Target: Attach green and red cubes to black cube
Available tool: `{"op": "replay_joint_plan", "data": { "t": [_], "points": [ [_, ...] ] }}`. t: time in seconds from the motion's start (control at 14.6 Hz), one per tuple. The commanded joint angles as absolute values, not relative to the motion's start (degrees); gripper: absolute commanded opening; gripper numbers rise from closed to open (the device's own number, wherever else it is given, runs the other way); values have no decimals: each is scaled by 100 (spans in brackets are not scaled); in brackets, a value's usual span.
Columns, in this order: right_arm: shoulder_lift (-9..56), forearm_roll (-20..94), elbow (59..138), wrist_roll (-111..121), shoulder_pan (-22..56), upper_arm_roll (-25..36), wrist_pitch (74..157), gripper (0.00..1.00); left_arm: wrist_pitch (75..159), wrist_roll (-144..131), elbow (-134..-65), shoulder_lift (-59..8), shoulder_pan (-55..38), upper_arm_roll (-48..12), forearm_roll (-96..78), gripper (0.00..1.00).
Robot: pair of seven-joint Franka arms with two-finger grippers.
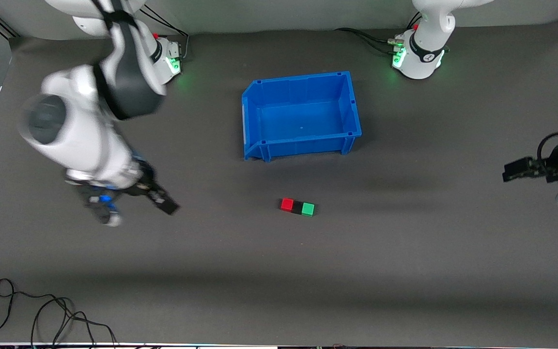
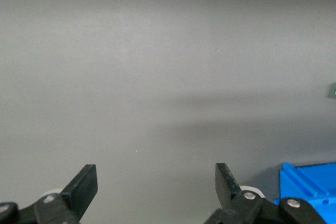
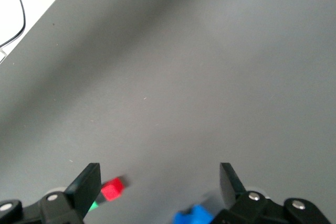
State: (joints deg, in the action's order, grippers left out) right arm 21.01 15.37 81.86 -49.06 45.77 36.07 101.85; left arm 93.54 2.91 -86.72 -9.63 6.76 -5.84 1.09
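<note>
The right pincer (image 1: 114, 213) hangs over the bench (image 1: 405, 271) at the right arm's end. In the right wrist view its fingers (image 3: 86, 184) stand wide apart with the red and green cubes showing on the bench between them, so it is released and holds nothing.

Going on toward the middle, the three cubes lie in one short row on the bench, nearer to the front camera than the blue bin (image 1: 259, 121). The red cube (image 1: 286, 204) is at the end toward the right arm, the black cube (image 1: 297, 207) is in the middle, and the green cube (image 1: 308, 209) is at the end toward the left arm. They appear to touch each other, so I judge the joining is already done. The long axis of the row runs along the bench from one arm's end to the other. The row lies toward the middle from the right pincer, and this pincer looks the nearer one.

The left pincer (image 1: 514, 169) is over the left arm's end, well apart from the cubes. Its fingers (image 2: 84, 184) are also spread wide and empty.
</note>
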Motion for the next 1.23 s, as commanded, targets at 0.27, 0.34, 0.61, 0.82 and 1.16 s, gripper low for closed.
{"op": "replay_joint_plan", "data": {
  "t": [0.27, 0.34, 0.61, 0.82, 1.16],
  "points": [
    [775, -33, 8700, -2551, 2738, 2175, 9606, 100, 9782, 317, -9941, 62, 659, -606, 211, 100],
    [591, -209, 8858, -2262, 2298, 1753, 9606, 100, 9800, 308, -9914, 35, 650, -615, 150, 100],
    [352, -325, 8983, -786, 864, 792, 9615, 100, 9765, 264, -9923, 26, 650, -615, 158, 100],
    [282, -255, 8974, 111, 371, 651, 9615, 100, 9773, 246, -9879, 9, 650, -615, 158, 100],
    [185, -229, 8965, 502, 62, 457, 9248, 100, 9765, 255, -9783, -87, 650, -615, 150, 100]
  ]
}}
